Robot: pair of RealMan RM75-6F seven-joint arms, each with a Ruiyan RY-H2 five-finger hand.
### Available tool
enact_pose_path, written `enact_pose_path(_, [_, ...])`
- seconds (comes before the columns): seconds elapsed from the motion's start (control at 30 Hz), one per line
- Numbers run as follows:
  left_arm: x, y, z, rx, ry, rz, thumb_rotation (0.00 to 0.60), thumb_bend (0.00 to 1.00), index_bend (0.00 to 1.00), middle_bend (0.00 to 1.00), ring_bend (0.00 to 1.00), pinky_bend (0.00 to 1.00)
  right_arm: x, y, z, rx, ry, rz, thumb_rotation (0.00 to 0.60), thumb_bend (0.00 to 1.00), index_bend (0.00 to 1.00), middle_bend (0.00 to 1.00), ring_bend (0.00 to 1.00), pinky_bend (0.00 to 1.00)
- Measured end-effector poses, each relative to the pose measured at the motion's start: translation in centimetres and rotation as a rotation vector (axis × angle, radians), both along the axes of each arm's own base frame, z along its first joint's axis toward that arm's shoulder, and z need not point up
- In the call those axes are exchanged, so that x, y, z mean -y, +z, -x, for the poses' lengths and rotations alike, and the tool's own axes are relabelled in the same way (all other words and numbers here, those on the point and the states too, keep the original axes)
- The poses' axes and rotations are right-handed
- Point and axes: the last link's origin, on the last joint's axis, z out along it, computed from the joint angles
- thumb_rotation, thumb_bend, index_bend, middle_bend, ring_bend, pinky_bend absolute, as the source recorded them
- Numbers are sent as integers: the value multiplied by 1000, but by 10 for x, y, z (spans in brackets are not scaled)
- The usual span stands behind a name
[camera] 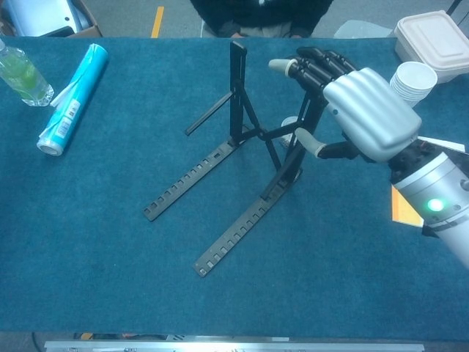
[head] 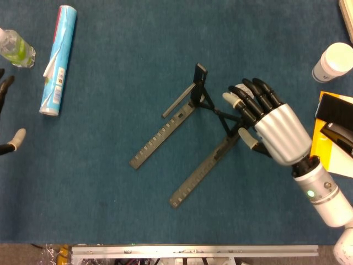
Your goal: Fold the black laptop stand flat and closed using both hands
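Observation:
The black laptop stand (head: 187, 138) stands unfolded mid-table, its two notched rails (camera: 245, 227) running toward the front left. One upright (camera: 237, 88) rises free at the back. My right hand (head: 270, 124) reaches in from the right, fingers (camera: 311, 66) stretched over the top of the other upright and thumb (camera: 308, 141) beside it lower down, so the bar sits between them without a closed grip. Only a dark fingertip and the pale thumb tip of my left hand (head: 11, 142) show at the head view's far left edge, spread and holding nothing, far from the stand.
A blue roll (head: 58, 58) and a clear bottle (head: 15, 48) lie at the back left. A paper cup (head: 332, 62), a white lidded box (camera: 432, 33) and yellow and black items (head: 331, 130) crowd the right side. A small round object (camera: 289, 125) sits behind the stand.

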Motion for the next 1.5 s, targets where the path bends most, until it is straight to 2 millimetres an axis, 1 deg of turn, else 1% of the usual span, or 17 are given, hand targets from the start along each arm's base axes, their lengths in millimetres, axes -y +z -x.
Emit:
enact_pose_path(0.37, [1,1,-3,-1,-2,-6,600,255,17,5,0,5,-7,15,-8,60,46,1,600,355,101,137,14,103])
enact_pose_path(0.6, [2,1,-6,-5,-3,-9,600,255,17,5,0,5,-13,17,-21,154,74,-106,600,354,101,138,14,103])
enact_pose_path(0.73, [3,1,-6,-6,0,-9,600,256,17,5,0,5,-16,12,-31,189,94,-193,600,354,45,138,14,103])
enact_pose_path(0.83, [4,2,-6,-8,-1,-14,600,256,17,5,0,5,-17,7,-37,210,97,-254,600,354,23,138,14,103])
enact_pose_path(1.3, [3,0,-5,-10,0,-8,600,255,17,5,0,5,-11,-24,-57,257,61,-463,600,355,11,138,14,103])
enact_pose_path(1.5, [4,1,-4,-9,3,-10,600,256,17,5,0,5,-3,-43,-65,270,29,-527,600,355,4,137,14,103])
